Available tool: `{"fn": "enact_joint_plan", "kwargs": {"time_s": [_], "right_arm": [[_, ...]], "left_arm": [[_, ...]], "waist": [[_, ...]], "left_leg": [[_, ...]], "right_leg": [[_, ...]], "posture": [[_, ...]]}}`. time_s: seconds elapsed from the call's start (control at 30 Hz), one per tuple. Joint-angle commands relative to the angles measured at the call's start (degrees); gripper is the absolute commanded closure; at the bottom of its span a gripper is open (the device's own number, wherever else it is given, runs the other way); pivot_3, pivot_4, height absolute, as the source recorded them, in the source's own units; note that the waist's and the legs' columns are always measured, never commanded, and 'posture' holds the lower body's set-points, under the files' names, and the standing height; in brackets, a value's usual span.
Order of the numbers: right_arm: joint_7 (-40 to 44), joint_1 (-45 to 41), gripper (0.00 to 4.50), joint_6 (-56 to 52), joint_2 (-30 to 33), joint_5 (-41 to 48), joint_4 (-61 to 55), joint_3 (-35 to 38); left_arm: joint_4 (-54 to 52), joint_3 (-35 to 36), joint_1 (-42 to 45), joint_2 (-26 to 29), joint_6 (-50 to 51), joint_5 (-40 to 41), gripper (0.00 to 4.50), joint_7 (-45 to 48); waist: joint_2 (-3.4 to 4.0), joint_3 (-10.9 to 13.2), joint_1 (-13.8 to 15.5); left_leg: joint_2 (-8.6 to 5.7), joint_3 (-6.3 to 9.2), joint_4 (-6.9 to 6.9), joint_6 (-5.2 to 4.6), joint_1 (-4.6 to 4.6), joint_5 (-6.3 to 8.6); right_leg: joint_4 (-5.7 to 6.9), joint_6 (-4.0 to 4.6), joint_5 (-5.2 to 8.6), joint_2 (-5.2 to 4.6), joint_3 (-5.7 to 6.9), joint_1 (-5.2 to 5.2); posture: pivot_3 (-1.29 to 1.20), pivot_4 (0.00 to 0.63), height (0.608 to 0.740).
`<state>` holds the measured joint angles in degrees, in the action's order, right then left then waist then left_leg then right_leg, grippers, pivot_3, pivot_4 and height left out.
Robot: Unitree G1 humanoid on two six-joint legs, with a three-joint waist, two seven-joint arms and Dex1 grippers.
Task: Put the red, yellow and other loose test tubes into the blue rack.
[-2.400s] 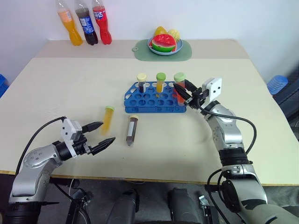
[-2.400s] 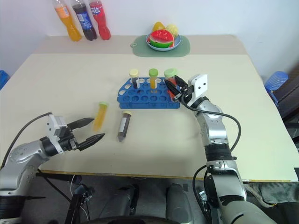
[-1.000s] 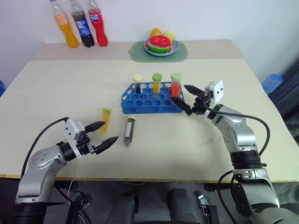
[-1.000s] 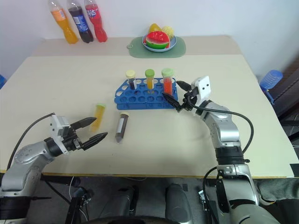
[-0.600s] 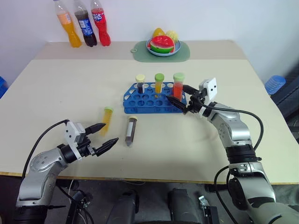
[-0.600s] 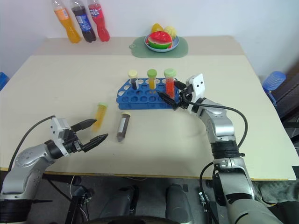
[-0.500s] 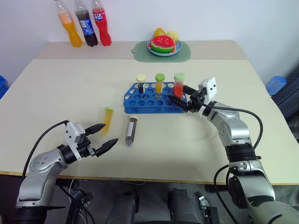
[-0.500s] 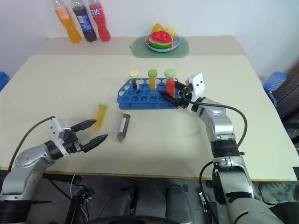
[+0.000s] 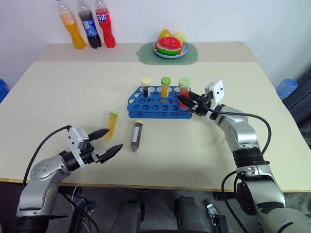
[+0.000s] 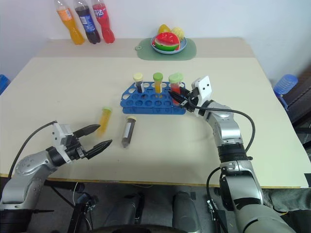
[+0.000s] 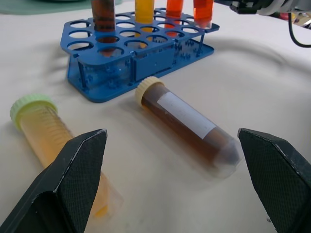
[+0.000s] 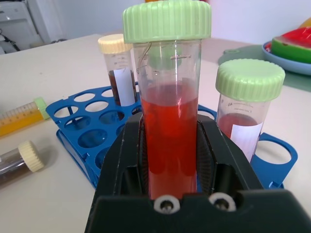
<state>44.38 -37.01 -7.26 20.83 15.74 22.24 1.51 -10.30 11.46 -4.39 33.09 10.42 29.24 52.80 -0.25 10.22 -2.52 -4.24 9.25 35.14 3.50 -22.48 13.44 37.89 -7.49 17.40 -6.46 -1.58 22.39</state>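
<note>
At rack [image 9: 158,103] edge, end effector [image 9: 186,102] clamps tube [image 12: 170,131].

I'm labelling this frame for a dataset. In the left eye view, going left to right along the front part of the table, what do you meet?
Left gripper → yellow tube lying flat → brown tube lying flat → blue rack → right gripper shut on the red tube.

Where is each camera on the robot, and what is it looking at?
Head eyes: look down over the table; both arms show.
Left wrist: looks along the open left gripper at the yellow tube and brown tube.
Right wrist: looks along the right gripper, shut on the red tube.
Shared: all see the blue rack.
</note>
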Motion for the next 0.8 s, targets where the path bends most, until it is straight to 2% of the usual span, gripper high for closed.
{"fn": "enact_joint_plan", "kwargs": {"time_s": [0.03,0.4,0.6,0.63,0.67,0.8], "right_arm": [[-1.1,0.9,3.61,2.6,-0.1,-0.5,-1.9,1.0],[-3.5,4.4,3.61,6.4,0.1,-0.1,-2.6,2.2],[-5.9,3.1,0.81,8.7,-0.4,-1.4,-1.8,2.6],[-5.9,3.1,0.2,8.6,-0.2,-1.4,-2.0,2.6],[-5.7,3.1,0.08,8.5,-0.1,-1.3,-2.1,2.6],[-4.7,3.3,0.08,7.2,1.9,-0.9,-4.6,2.9]], "left_arm": [[-2.2,1.1,-0.2,0.3,-0.8,0.2,0.0,-0.3],[-1.7,0.4,0.8,0.0,-0.6,0.3,0.0,-0.5],[-1.3,-0.1,2.0,-0.2,-0.3,0.3,0.0,-0.6],[-1.4,-0.1,2.2,-0.3,-0.1,0.5,0.0,-0.8],[-1.5,0.0,2.2,-0.3,0.0,0.7,0.0,-0.9],[-4.6,1.3,3.4,-1.4,4.3,4.1,0.0,-4.3]], "waist": [[0.0,0.0,0.0],[0.0,0.0,0.1],[0.0,0.0,0.0],[0.0,0.0,0.0],[0.0,0.0,0.0],[-0.01,0.0,0.0]], "left_leg": [[0.0,0.0,0.0,0.0,0.0,0.0],[-0.01,-0.01,0.0,0.0,-0.01,0.0],[-0.01,-0.02,0.0,0.0,-0.01,0.0],[-0.02,-0.05,0.0,0.0,0.0,0.0],[-0.02,-0.06,0.0,0.0,0.0,0.0],[-0.01,-0.08,0.0,0.0,-0.01,0.0]], "right_leg": [[0.0,0.0,0.0,0.0,0.0,0.0],[-0.04,0.0,0.0,-0.02,0.0,-0.03],[-0.04,0.0,0.0,-0.02,0.0,-0.02],[-0.03,0.0,0.0,0.0,0.01,-0.02],[-0.03,0.0,0.0,0.01,0.0,-0.02],[-0.03,0.0,0.0,0.01,0.0,-0.02]], "posture": [[0.0,0.15,0.74],[0.0,0.15,0.74],[0.0,0.15,0.74],[0.0,0.15,0.74],[0.0,0.15,0.74],[0.0,0.15,0.74]]}}
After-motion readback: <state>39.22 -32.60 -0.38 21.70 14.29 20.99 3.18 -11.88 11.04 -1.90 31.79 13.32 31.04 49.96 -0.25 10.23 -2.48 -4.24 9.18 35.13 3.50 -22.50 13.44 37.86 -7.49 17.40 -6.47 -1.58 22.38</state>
